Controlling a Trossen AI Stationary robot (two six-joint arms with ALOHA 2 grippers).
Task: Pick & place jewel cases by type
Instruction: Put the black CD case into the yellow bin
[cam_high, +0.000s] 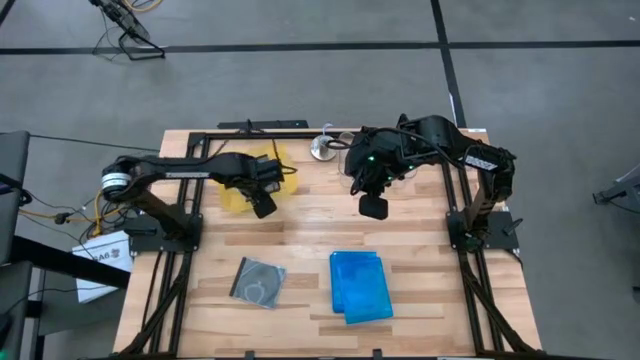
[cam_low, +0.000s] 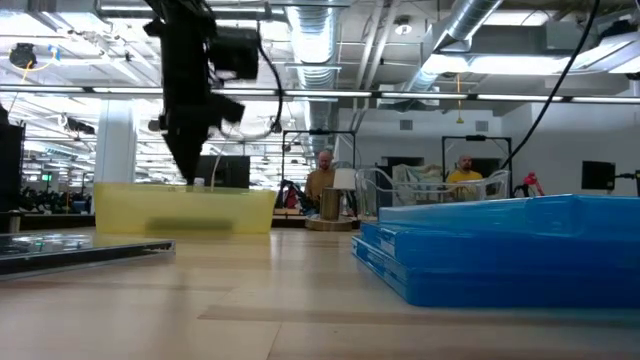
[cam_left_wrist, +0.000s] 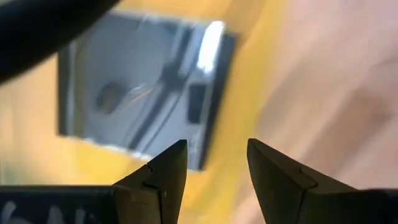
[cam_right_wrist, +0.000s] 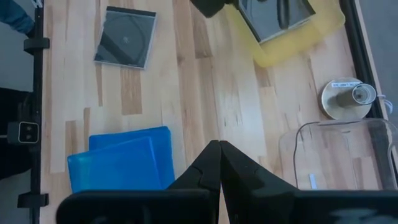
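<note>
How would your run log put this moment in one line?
left gripper: open over grey jewel case in yellow tray | right gripper: shut, idle

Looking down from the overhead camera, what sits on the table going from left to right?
Yellow tray with the left hand over it → clear-grey jewel case → right hand. The blue jewel cases overlap that last place, nearer the table's front.

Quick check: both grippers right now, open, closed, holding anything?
Left gripper: open, empty, over the clear-grey jewel case in the yellow tray.
Right gripper: shut, holding nothing.
</note>
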